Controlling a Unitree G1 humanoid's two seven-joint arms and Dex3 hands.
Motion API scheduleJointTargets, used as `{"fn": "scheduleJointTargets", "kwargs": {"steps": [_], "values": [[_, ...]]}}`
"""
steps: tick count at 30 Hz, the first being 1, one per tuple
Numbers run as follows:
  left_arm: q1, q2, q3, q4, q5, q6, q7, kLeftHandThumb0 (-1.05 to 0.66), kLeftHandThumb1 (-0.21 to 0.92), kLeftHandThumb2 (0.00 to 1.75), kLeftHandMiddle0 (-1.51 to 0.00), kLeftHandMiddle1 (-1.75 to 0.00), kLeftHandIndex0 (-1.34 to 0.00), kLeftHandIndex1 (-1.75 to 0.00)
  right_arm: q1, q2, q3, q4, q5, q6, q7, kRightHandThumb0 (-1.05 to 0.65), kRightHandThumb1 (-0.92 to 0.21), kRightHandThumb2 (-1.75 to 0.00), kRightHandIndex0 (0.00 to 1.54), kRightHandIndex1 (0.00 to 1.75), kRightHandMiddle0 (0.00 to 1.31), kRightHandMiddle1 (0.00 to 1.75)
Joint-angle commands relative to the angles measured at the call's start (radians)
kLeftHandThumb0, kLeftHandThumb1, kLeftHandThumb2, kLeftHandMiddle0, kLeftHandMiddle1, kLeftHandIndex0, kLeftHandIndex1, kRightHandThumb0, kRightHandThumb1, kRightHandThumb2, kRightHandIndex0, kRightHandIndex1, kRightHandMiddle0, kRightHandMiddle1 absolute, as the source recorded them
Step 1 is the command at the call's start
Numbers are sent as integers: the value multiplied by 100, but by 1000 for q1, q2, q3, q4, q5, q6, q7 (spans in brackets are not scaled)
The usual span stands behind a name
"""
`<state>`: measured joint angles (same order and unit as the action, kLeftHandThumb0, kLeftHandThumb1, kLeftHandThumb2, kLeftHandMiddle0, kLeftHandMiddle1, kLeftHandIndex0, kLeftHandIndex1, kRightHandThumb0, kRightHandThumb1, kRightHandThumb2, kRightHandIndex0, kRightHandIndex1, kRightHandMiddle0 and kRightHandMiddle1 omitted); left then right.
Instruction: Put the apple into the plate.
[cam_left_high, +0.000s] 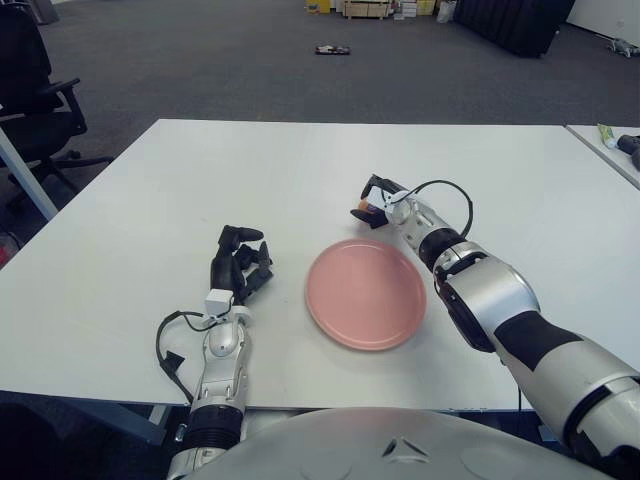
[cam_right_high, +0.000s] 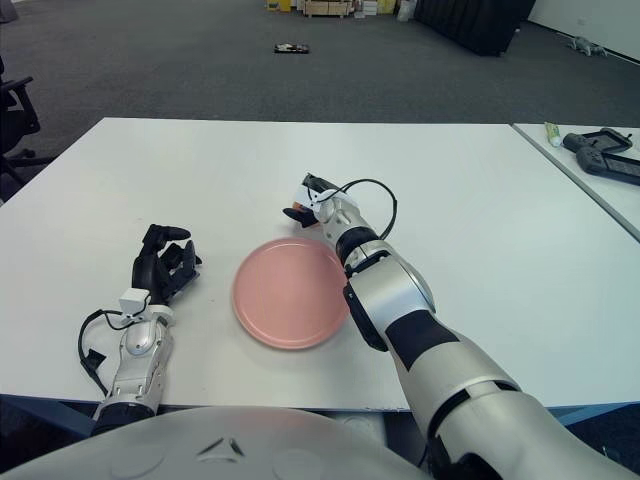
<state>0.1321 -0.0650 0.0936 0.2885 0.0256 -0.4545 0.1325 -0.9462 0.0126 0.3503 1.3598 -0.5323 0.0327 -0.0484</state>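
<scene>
A pink plate (cam_left_high: 365, 294) lies on the white table (cam_left_high: 200, 180) near the front middle. My right hand (cam_left_high: 378, 200) is just beyond the plate's far right rim, low over the table. Its fingers are curled around a small reddish-orange thing, the apple (cam_right_high: 293, 213), and only a sliver of the apple shows at the fingertips. My left hand (cam_left_high: 240, 262) shows to the left of the plate, with relaxed, bent fingers that hold nothing.
A second table (cam_right_high: 600, 185) stands at the right with a black tool (cam_right_high: 603, 155) and a small tube on it. A black office chair (cam_left_high: 30, 90) stands at the far left. A small object (cam_left_high: 332, 50) lies on the floor beyond the table.
</scene>
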Motion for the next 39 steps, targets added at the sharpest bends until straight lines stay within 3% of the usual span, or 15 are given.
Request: {"fn": "scheduleJointTargets", "kwargs": {"steps": [1, 5, 7, 9, 15, 35, 39], "values": [[17, 2, 5, 26, -3, 3, 4, -39, 66, 89, -66, -175, -35, -175, 16, 4, 5, 17, -6, 12, 0, -42, -51, -107, 13, 144, 46, 175], [19, 0, 5, 23, -3, 3, 5, -39, 66, 88, -65, -175, -35, -175, 16, 4, 6, 16, -6, 8, -9, -42, -50, -108, 16, 150, 46, 175], [20, -2, 5, 21, -3, 5, 6, -38, 67, 88, -64, -175, -35, -175, 17, 4, 8, 16, -8, 4, -20, -22, -49, -105, 33, 146, 47, 175], [21, -3, 6, 19, -8, 7, 3, -38, 67, 88, -64, -175, -35, -175, 17, 4, 13, 16, -12, 0, -32, -9, -39, -118, 52, 156, 42, 175], [24, -10, 7, 12, -39, 13, -16, -38, 68, 87, -61, -175, -34, -175, 18, 4, 27, 16, -23, -7, -73, -2, -18, -148, 73, 172, 47, 175], [31, -15, 6, -13, -64, 36, -26, -38, 69, 85, -60, -175, -33, -175, 10, 15, 76, 11, -65, -33, -241, 0, -9, -152, 86, 156, 55, 175], [32, -17, 7, -18, -75, 40, -33, -38, 68, 86, -61, -175, -34, -175, 3, 5, 122, 9, -107, -57, -259, 0, -8, -153, 86, 157, 55, 175]]}}
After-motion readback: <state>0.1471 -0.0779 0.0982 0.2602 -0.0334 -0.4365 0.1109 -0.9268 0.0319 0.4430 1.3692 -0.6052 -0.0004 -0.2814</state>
